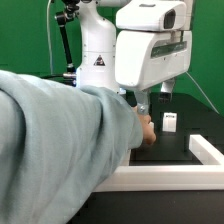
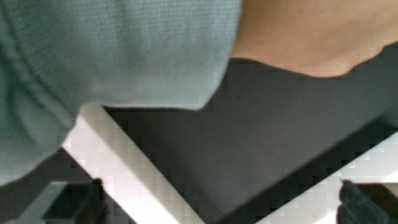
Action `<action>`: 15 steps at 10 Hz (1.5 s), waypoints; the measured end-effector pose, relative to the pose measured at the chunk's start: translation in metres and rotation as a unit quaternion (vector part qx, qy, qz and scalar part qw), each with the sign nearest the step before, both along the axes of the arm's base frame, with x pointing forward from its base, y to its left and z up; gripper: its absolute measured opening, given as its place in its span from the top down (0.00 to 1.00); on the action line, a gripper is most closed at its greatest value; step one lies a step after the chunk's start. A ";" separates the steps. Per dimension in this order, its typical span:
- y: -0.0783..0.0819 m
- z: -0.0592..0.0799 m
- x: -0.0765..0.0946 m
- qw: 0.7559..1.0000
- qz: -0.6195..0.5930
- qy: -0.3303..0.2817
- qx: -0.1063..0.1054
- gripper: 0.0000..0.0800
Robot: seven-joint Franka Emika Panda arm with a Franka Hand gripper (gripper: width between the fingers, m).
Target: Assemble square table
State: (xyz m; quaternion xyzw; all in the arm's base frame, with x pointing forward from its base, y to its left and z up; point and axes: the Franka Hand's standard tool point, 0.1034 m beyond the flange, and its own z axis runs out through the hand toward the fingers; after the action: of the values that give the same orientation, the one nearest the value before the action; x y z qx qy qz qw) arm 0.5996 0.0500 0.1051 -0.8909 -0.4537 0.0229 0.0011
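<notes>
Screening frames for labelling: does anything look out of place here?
Yes: a person's arm in a grey-green sleeve reaches across the table from the exterior view's left, hiding much of the work area.

Lab: robot arm (image 1: 100,48), green backdrop (image 1: 25,35)

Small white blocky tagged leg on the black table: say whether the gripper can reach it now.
Probably yes: the small white blocky leg stands uncovered beside the open gripper; the person's grey-sleeved arm lies on the other side.
</notes>
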 end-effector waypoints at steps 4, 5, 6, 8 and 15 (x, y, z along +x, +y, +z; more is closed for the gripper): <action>0.000 0.000 0.000 1.000 0.000 0.002 0.000 0.19; 0.000 0.000 0.000 1.000 0.000 0.002 0.000 0.19; 0.000 0.000 0.000 1.000 0.000 0.002 0.000 0.19; 0.000 0.000 0.000 1.000 0.000 0.002 0.000 0.19; -0.011 0.002 -0.019 0.987 0.152 -0.051 -0.008 0.19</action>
State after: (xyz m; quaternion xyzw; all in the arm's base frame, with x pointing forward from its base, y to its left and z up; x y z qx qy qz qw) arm 0.5809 0.0387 0.1073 -0.8117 -0.5829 -0.0188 -0.0326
